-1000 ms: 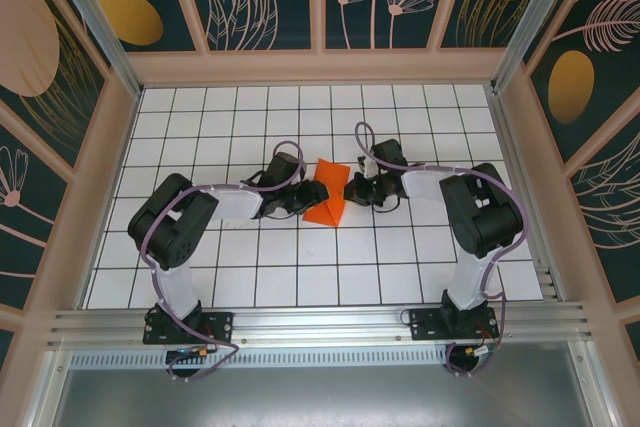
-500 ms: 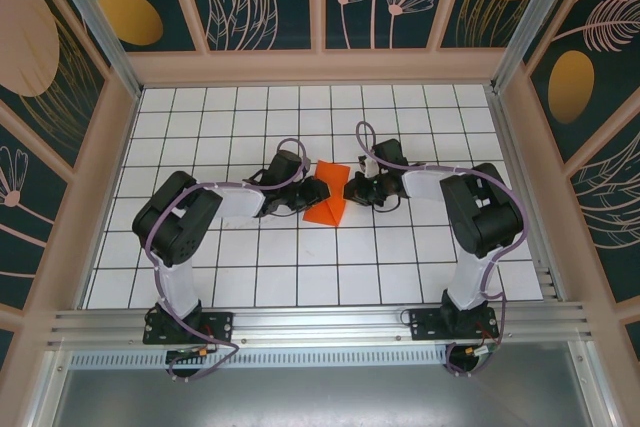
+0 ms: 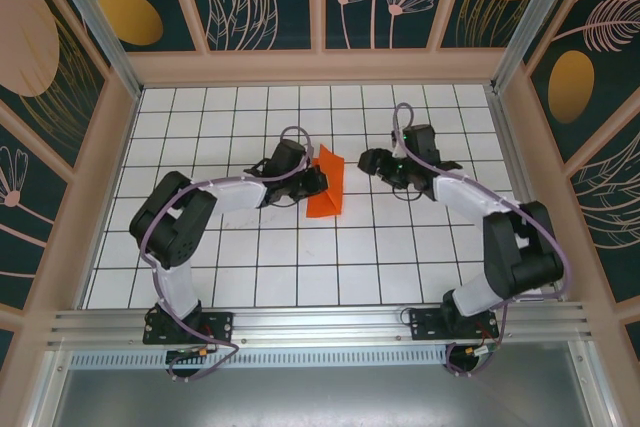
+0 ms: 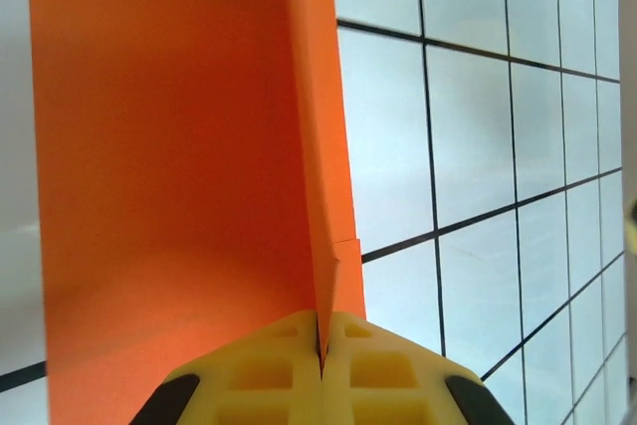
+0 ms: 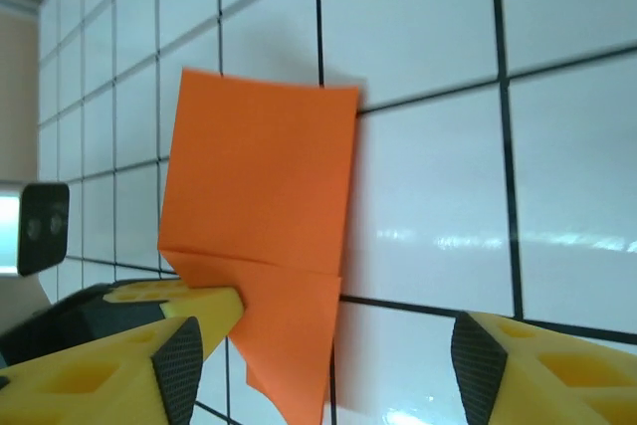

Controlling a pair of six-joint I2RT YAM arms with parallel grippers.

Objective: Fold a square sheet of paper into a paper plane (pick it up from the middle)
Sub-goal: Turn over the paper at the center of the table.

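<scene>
The orange sheet of paper is folded into a narrow pointed shape and stands partly on edge near the table's middle. My left gripper is shut on its left side. In the left wrist view the yellow fingers pinch the raised centre fold, and the folded paper stretches away from them. My right gripper hangs open to the right of the paper, clear of it. In the right wrist view the paper lies ahead between the wide-apart fingertips.
The white grid table is walled by a wooden frame at the back and sides. An aluminium rail runs along the near edge. Both arm bases sit on that rail.
My right gripper let go of the paper, opened and drew back up and to the right. My left gripper closed on the fold, and the paper now stands more upright.
</scene>
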